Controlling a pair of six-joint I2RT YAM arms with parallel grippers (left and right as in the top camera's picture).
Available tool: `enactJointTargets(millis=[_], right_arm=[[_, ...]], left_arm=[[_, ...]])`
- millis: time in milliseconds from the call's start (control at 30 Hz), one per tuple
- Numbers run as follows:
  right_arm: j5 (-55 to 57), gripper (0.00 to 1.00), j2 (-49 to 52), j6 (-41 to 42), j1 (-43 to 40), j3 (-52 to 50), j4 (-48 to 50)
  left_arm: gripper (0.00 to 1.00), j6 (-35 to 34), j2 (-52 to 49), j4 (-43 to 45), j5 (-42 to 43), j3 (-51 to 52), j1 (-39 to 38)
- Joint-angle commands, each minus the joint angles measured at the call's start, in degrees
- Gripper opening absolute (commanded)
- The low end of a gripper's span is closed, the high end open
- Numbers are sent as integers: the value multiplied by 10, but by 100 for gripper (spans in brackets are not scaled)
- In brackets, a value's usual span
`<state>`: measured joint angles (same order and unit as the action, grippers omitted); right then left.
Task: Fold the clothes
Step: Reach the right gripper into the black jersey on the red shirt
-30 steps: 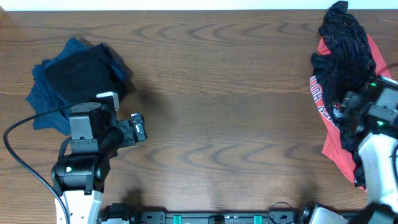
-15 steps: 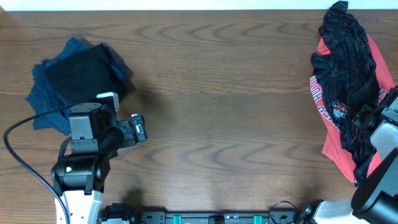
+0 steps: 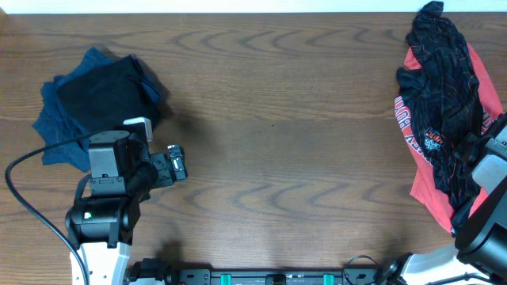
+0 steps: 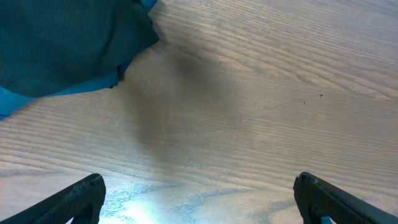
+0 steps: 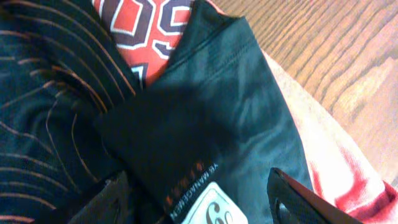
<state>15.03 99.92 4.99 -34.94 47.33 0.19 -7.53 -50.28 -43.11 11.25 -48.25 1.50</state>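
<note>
The clothes I see at the table's right edge are a crumpled black jersey with thin pale contour lines, lying on a red garment with white lettering. In the right wrist view, a fold of the black jersey with a white label lies between my right gripper's fingers. Its jaws stand apart on either side of that fold, down against the cloth. My left gripper hovers wide open over bare wood at the lower left, holding nothing.
A dark blue and black pile of cloth sits at the upper left, just beyond the left gripper, and also shows in the left wrist view. The left arm's black cable loops near the front left edge. The wooden table spans the middle.
My right arm has lowered and shifted toward the front of the table, uncovering the jersey's orange-white logo, and its jaws have narrowed somewhat. The left arm has not moved.
</note>
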Motion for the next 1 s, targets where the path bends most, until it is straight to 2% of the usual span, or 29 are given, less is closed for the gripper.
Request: enactJointTargets(millis=[0, 333, 967], right_arm=[[5, 66, 5, 17, -4, 11, 16], [15, 58, 6, 49, -6, 11, 40], [-40, 62, 24, 49, -6, 11, 56]], left_arm=[[98, -3, -2, -1, 3, -12, 1], [98, -3, -2, -1, 3, -12, 1], [98, -3, -2, -1, 3, -12, 1]])
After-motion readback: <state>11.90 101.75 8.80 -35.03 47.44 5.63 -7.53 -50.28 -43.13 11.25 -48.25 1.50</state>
